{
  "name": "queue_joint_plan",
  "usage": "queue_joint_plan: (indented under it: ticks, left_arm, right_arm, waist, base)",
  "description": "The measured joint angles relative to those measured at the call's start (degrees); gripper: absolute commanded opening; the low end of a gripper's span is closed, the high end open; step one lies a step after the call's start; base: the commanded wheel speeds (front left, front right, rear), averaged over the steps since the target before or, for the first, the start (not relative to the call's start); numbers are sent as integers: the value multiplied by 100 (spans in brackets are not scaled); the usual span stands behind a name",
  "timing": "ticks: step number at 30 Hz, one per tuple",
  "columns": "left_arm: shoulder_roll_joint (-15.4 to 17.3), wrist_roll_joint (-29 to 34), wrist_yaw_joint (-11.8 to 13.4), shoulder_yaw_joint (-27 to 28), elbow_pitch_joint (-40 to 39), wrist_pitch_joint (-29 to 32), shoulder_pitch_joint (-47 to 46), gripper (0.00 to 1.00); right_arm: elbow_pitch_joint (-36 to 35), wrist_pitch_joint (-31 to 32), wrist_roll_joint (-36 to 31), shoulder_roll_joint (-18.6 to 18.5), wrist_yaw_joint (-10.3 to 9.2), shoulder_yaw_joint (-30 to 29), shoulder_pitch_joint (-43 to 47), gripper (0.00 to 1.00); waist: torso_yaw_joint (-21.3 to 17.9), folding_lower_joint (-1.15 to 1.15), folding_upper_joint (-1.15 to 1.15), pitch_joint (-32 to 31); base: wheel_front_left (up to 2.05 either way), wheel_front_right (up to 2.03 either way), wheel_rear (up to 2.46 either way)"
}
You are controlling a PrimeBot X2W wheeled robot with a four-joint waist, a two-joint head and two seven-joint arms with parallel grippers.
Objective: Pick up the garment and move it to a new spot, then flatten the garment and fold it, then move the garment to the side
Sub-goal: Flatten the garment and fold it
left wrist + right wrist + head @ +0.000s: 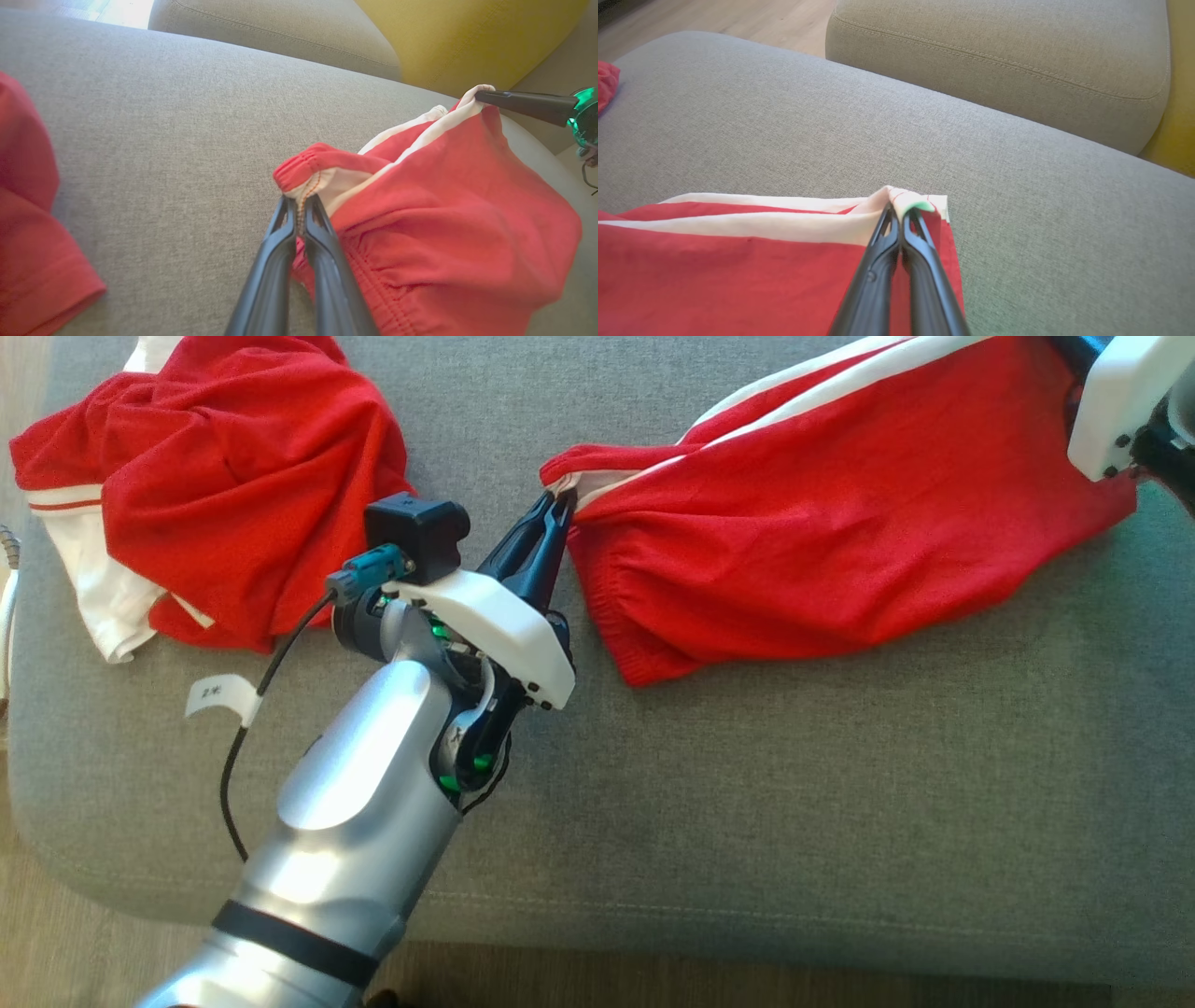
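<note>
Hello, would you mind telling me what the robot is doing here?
The robot holds a pair of red shorts by two ends: the left gripper is shut on the waistband corner, the right gripper on the white-striped corner. The shorts are stretched between them across the grey cushion, already folded in half lengthwise. A second red garment lies crumpled further left.

Matt red cloth garment (840, 523); rough grey woven cushion (747, 784); glossy silver forearm (355, 821); smooth dark fingers (275, 261)
</note>
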Motion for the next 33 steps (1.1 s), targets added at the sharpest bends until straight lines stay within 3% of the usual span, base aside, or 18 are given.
queue_joint_plan:
  ticks: [19,20,21,22,23,24,25,33]
  left_arm:
    - [-54,-256,34,-221,400,-350,-258,0]
    - [-54,-258,37,-230,414,-364,-261,0]
    - [-56,-261,63,-236,430,-397,-267,0]
    - [-56,-261,63,-236,430,-397,-267,8]
    - [-58,-280,77,-244,445,-402,-279,41]
    - [-58,-303,87,-255,466,-423,-296,91]
    - [-58,-304,109,-265,483,-446,-315,100]
    - [-51,-292,244,-274,633,-614,-336,100]
  right_arm:
    - [589,-439,389,69,0,480,-229,0]
    - [624,-481,435,89,0,478,-232,29]
    - [665,-513,475,111,0,474,-235,100]
    - [665,-513,475,111,0,474,-235,100]
    - [704,-528,503,127,0,476,-238,100]
    - [728,-530,505,138,0,482,-243,100]
    - [744,-545,550,144,0,482,-246,100]
    - [1140,-1058,655,209,0,478,-255,100]
  waist:
    - [9,0,0,98]
    - [9,0,0,98]
    - [8,0,0,97]
    - [8,0,0,97]
    - [6,0,0,95]
    - [3,0,0,92]
    - [-2,0,0,87]
    - [-91,0,0,-88]
  base:
    - [0,0,0]
    - [0,0,0]
    - [0,0,0]
    - [0,0,0]
    - [0,0,0]
    - [0,0,0]
    - [0,0,0]
    - [0,0,0]
